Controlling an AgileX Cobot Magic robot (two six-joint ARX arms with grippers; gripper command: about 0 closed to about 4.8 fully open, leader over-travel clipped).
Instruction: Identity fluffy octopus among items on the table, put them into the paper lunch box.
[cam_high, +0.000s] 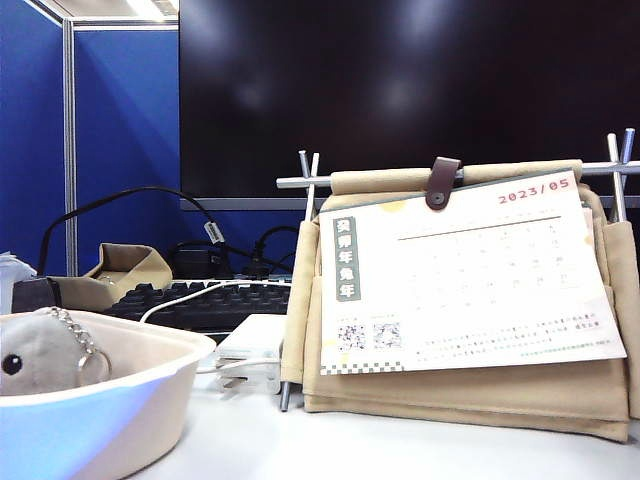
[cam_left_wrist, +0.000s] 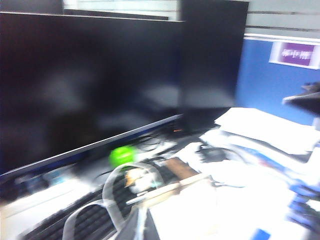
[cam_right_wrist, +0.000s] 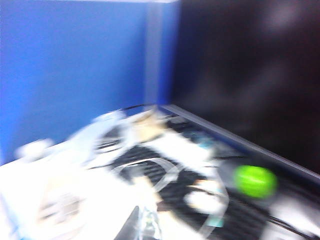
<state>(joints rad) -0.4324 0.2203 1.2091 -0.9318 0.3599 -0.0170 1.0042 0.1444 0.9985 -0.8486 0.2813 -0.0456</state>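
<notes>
A grey plush octopus (cam_high: 35, 355) with a black dot eye is seen lying inside a cream paper lunch box (cam_high: 140, 400) at the lower left of the exterior view, its silver ball chain (cam_high: 80, 340) draped over it toward the rim. The box rests on a pale surface (cam_high: 400, 450).

Just beside the box, a white power adapter (cam_high: 250, 345) with a cable is seen on the surface. To its right, a tan fabric organiser (cam_high: 560, 395) is hung on a metal rack (cam_high: 310, 180), and a 2023/05 calendar card (cam_high: 465, 280) is leaned across its front, hiding most of it. Behind the adapter a black keyboard (cam_high: 200, 300) is laid, with a folded tan pouch (cam_high: 125, 270) at its left end. A large dark monitor (cam_high: 400, 90) fills the background, and blue partition panels (cam_high: 120, 130) stand to the left.

Neither arm is seen in the exterior view. Both wrist views are heavily blurred. In the left wrist view the left gripper (cam_left_wrist: 137, 227) is glimpsed only as a dark shape at the lower edge, with the keyboard (cam_left_wrist: 90, 220), a green object (cam_left_wrist: 122, 156) and the monitor (cam_left_wrist: 90, 85) ahead of it. In the right wrist view the right gripper (cam_right_wrist: 142, 227) is likewise a faint shape at the lower edge. Both grippers are fully closed, and nothing is seen to be held in either.
</notes>
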